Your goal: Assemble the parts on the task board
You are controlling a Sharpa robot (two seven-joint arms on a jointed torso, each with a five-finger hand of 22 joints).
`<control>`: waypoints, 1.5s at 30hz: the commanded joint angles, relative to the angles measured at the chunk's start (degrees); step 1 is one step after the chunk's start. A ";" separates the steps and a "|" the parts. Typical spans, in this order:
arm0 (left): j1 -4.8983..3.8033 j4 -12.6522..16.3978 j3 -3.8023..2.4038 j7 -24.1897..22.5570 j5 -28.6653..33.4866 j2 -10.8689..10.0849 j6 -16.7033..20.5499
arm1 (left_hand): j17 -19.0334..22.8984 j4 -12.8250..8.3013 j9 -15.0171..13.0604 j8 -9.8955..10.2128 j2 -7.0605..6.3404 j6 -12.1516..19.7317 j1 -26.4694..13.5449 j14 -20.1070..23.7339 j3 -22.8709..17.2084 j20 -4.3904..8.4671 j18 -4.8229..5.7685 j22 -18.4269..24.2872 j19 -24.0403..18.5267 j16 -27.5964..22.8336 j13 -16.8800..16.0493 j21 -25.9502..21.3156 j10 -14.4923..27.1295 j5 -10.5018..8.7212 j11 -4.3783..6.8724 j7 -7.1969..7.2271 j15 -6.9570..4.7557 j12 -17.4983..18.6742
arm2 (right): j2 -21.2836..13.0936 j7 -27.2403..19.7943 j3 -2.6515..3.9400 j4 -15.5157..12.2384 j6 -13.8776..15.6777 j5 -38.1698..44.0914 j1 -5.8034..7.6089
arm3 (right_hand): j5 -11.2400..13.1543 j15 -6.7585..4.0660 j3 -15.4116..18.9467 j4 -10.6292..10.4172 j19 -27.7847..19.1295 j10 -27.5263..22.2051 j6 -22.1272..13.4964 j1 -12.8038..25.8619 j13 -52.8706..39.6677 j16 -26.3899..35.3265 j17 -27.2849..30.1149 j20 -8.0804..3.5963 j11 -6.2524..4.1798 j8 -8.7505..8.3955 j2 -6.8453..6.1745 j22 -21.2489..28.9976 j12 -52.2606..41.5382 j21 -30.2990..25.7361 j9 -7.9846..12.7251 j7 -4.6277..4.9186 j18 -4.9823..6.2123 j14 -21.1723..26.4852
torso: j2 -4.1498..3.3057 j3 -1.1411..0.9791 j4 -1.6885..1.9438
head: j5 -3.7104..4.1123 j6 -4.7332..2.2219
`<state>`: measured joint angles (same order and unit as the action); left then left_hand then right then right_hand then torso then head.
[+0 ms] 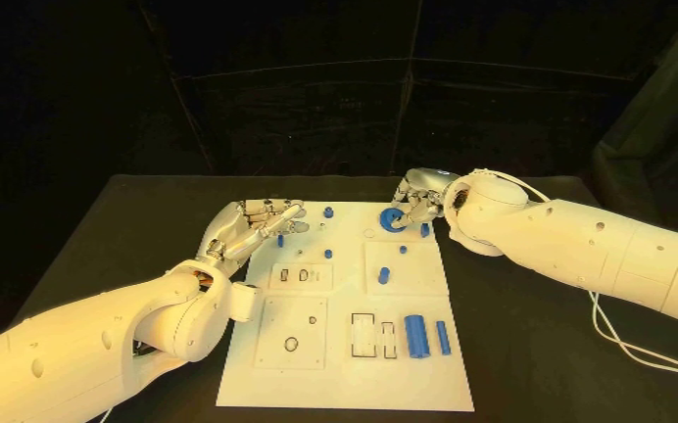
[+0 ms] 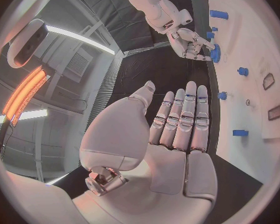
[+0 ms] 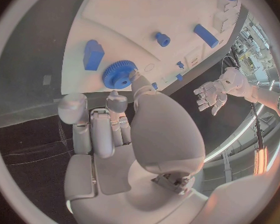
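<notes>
Left arm enters from the lower left of the head view and runs up toward centre; left robot hand (image 1: 255, 224) sits left of centre, fingers extended, side by side and nearly straight, thumb apart, nothing held (own wrist view confirms, (image 2: 177, 129)). Right arm enters from the right edge, forearm angled up-left, with the right robot hand (image 1: 418, 200) just right of centre, wrist bent downward. In the right wrist view its fingers (image 3: 102, 129) are curled inward; thumb tip reaches forward; grip contact not resolvable.
</notes>
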<state>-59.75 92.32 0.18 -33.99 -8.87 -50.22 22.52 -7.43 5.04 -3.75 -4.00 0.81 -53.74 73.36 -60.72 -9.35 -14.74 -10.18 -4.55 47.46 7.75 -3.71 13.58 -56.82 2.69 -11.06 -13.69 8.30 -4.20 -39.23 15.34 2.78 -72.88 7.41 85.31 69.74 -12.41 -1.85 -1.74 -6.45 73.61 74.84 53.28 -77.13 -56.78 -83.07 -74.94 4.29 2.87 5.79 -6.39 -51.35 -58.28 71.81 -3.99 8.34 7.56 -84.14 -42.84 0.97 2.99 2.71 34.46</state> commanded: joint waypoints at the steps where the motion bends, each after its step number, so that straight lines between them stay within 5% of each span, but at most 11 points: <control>1: -0.07 0.01 -0.03 -0.22 0.07 0.06 -0.82 | 0.08 -0.19 0.05 0.27 0.44 0.58 -0.04 0.27 -0.05 -0.40 -0.35 0.07 0.08 -0.24 0.06 -0.20 0.37 0.18 -0.09 -0.41 0.32 0.21 | 0.16 -0.69 0.03 0.14 -1.44 0.55 0.08 | -0.20 0.29 -0.31 0.14 0.01 0.44 0.34 -0.63 -0.32 -0.36 -0.95 0.22 -0.05 0.37 0.00 -0.10 -0.45 0.26 -0.07 -0.31 -0.43 -3.29 | 0.03 0.00 0.01 | -0.01 0.09; 19: -0.07 -0.39 -0.02 -0.17 0.07 0.13 -0.93 | 0.08 -0.19 0.05 0.27 0.44 0.58 -0.04 0.27 -0.05 -0.40 -0.35 0.07 0.08 -0.24 0.06 -0.20 0.37 0.18 -0.09 -0.41 0.32 0.21 | 0.81 -0.25 0.00 0.24 -2.98 6.66 -0.11 | 1.81 0.08 -2.69 2.23 -0.07 1.35 1.79 -2.96 -3.55 -0.60 -1.45 0.05 -0.34 1.33 2.28 -0.44 -3.01 0.62 -0.10 -0.53 -0.46 -3.32 | 0.01 -0.04 -0.05 | 0.04 0.42; 22: -0.07 -0.43 -0.02 -0.18 0.07 0.13 -0.95 | 0.08 -0.19 0.05 0.27 0.44 0.58 -0.04 0.27 -0.05 -0.40 -0.35 0.07 0.08 -0.24 0.06 -0.20 0.37 0.18 -0.09 -0.41 0.32 0.21 | 0.96 0.06 -0.01 0.04 -1.41 9.02 -0.27 | 2.42 -0.04 -3.70 2.88 0.03 1.80 2.80 -3.42 -4.42 -0.70 -1.68 -0.04 -0.43 1.74 2.77 -0.79 -3.76 0.84 -0.16 -0.67 -0.51 -3.35 | 0.02 0.00 -0.01 | 0.06 0.46; 27: -0.07 -0.53 -0.02 -0.10 0.07 0.14 -1.12 | 0.08 -0.19 0.05 0.27 0.44 0.58 -0.04 0.27 -0.05 -0.40 -0.35 0.07 0.08 -0.24 0.06 -0.20 0.37 0.18 -0.09 -0.41 0.32 0.21 | 1.08 0.32 -0.02 -0.45 2.98 12.77 -0.44 | 7.65 -0.39 -7.62 3.03 0.69 2.86 5.25 -3.27 -6.21 -1.20 -2.75 -0.34 -0.95 2.49 5.57 -2.21 -5.31 1.69 -0.18 -1.21 -0.74 -3.56 | 0.02 -0.01 0.03 | 0.12 0.53; 30: -0.07 -0.56 -0.02 -0.10 0.08 0.13 -1.19 | 0.08 -0.19 0.05 0.27 0.44 0.58 -0.04 0.27 -0.05 -0.40 -0.35 0.07 0.08 -0.24 0.06 -0.20 0.37 0.18 -0.09 -0.41 0.32 0.21 | 1.06 0.05 -0.03 -1.32 6.04 13.80 -0.55 | 8.25 -0.68 -10.25 3.11 1.20 3.29 6.38 -2.97 -6.85 -1.57 -3.48 -0.60 -1.30 2.69 6.72 -3.20 -5.79 2.27 -0.12 -1.59 -0.91 -3.71 | 0.04 0.00 -0.01 | -0.05 0.49; 40: -0.07 -0.59 -0.02 -0.08 0.08 0.05 -1.46 | 0.07 -0.32 0.05 0.28 0.50 0.62 -0.02 0.27 -0.15 -0.42 -0.35 0.13 0.10 -0.36 0.06 -0.27 0.40 0.17 -0.11 -0.43 0.34 0.26 | 1.00 0.09 -0.01 -7.42 11.00 14.05 -0.67 | 7.67 -0.84 -15.19 3.06 1.44 3.60 7.22 0.07 -7.40 -1.70 -3.76 -0.82 -1.44 2.07 5.45 -3.72 -5.74 2.72 0.14 -1.78 -1.02 -3.74 | 0.04 0.02 0.05 | -0.28 0.37; 45: -0.08 -0.51 -0.02 -0.06 0.08 0.05 -1.61 | 0.07 -0.32 0.05 0.29 0.50 0.63 -0.03 0.28 -0.15 -0.43 -0.35 0.14 0.10 -0.38 0.06 -0.28 0.41 0.17 -0.12 -0.44 0.35 0.27 | 3.44 0.38 0.00 -7.29 12.12 13.87 -0.66 | 7.61 -0.82 -16.80 3.16 1.38 3.62 7.33 1.14 -7.49 -1.66 -3.71 -0.81 -1.40 1.78 4.62 -3.66 -5.59 2.72 0.15 -1.74 -1.00 -3.72 | -0.01 0.11 0.17 | -0.29 0.31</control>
<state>-59.75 91.68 0.19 -33.85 -8.79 -50.18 21.90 -7.43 5.04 -3.75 -4.00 0.81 -53.53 73.36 -60.52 -9.35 -14.74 -10.18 -4.48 47.46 7.76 -3.72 13.58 -56.82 2.69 -11.06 -13.48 8.50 -4.20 -36.05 15.42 2.75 -80.26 16.39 98.33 68.95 -4.54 -2.36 -16.99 -1.92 74.76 77.91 58.17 -76.19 -64.22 -84.52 -74.91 3.57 1.44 7.74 -1.73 -55.02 -63.89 74.26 -1.53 7.47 7.57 -84.04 -42.81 1.02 3.05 2.42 34.78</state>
